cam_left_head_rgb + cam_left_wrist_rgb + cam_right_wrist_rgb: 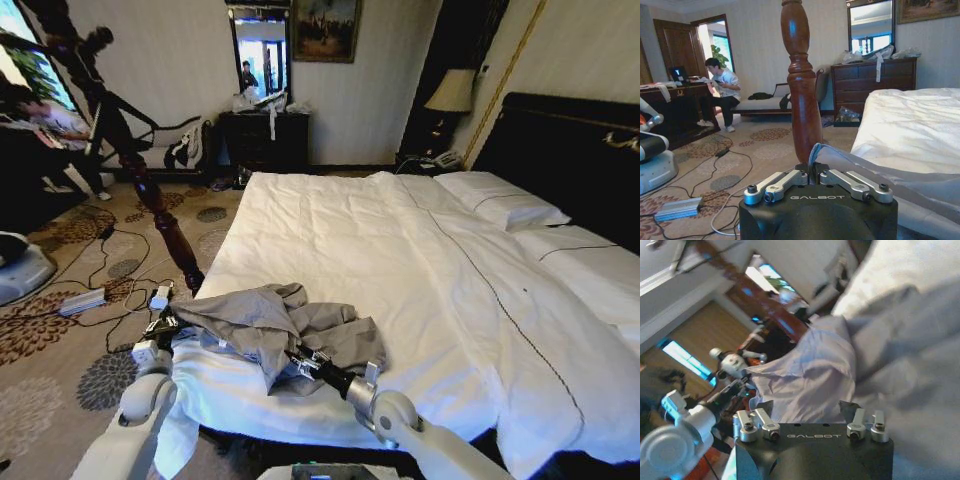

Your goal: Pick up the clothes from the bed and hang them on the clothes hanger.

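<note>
Clothes [270,325], a wrinkled light-grey shirt, lie bunched on the near corner of the bed [400,260], draped over the white duvet's edge. Both arms are at the garment. The left end effector [163,325] sits at its left end, and in the left wrist view a fold of grey fabric [840,157] runs into the closed-in fingers, so it appears clamped on the cloth. The right end effector [305,358] is pressed into the shirt's lower middle; grey cloth [805,380] bulges straight in front of it in its wrist view, yet its fingers are open and have no hold.

Judging by this, the pick-up step is in hand. Next calls for a secure two-point grip, then a lift that spreads the shirt without dragging the duvet. A dark wooden bedpost [160,215] stands just beside the left arm.
</note>
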